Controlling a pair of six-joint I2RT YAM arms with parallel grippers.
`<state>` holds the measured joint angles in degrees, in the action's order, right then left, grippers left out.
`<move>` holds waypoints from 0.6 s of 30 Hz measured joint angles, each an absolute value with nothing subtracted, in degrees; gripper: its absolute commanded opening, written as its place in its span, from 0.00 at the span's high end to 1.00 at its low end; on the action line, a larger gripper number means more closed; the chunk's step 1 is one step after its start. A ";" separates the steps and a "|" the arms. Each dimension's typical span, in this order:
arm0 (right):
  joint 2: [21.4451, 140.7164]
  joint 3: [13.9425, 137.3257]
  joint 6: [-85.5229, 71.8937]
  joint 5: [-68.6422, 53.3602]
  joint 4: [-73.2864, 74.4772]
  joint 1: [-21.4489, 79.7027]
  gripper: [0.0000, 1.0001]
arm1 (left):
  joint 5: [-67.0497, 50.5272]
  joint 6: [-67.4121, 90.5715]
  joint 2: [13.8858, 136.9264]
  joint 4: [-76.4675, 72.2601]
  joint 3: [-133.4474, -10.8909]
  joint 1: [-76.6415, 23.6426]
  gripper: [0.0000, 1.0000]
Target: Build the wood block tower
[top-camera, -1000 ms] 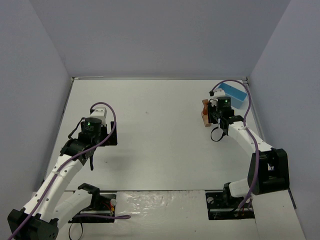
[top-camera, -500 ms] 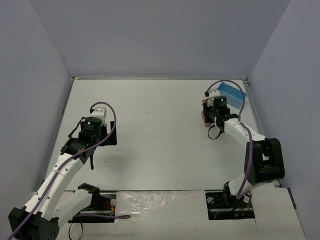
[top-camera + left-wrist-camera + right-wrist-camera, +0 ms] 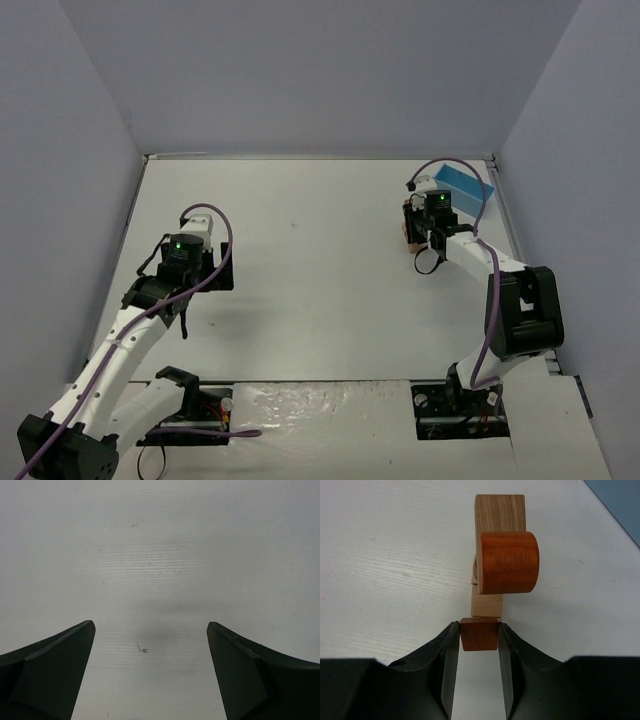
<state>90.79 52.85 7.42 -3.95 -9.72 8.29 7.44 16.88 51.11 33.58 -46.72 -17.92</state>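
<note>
The wood block tower (image 3: 487,605) stands on the white table just ahead of my right gripper (image 3: 479,630). It shows a tan block low down, a reddish round-topped block (image 3: 507,562) over it and another tan block (image 3: 500,512) behind. My right gripper is shut on a small reddish-brown block (image 3: 479,636), held right against the tower's near side. In the top view the tower (image 3: 408,229) peeks out left of the right gripper (image 3: 416,226) at the far right. My left gripper (image 3: 150,627) stands open over bare table, also seen in the top view (image 3: 210,272).
A light blue box (image 3: 463,184) lies behind the right wrist near the far right corner, and its corner shows in the right wrist view (image 3: 620,505). Grey walls close in the table on three sides.
The right arm has shifted a little to the far left, bringing its gripper closer over the tower. The left arm has not moved.
</note>
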 measured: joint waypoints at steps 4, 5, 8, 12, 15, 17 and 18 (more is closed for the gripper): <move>90.87 52.86 7.40 -3.99 -9.74 7.89 1.00 | 7.42 16.88 51.33 33.58 -46.72 -17.89 0.07; 90.87 52.86 7.42 -3.99 -9.72 7.81 1.00 | 7.42 16.88 51.38 33.58 -46.72 -17.87 0.07; 90.87 52.86 7.42 -4.06 -9.74 7.54 1.00 | 7.40 16.88 51.55 33.58 -46.72 -17.84 0.07; 90.92 52.86 7.55 -4.43 -9.74 6.93 1.00 | 7.38 16.88 51.69 33.57 -46.72 -17.53 0.07; 91.36 52.86 7.60 -4.85 -9.74 6.69 1.00 | 7.38 16.86 51.70 33.57 -46.72 -17.50 0.07; 91.95 52.86 7.61 -5.05 -9.72 6.60 1.00 | 7.38 16.86 51.70 33.58 -46.72 -17.50 0.07; 92.24 52.86 7.62 -5.18 -9.73 6.49 1.00 | 7.38 16.86 51.70 33.58 -46.72 -17.47 0.07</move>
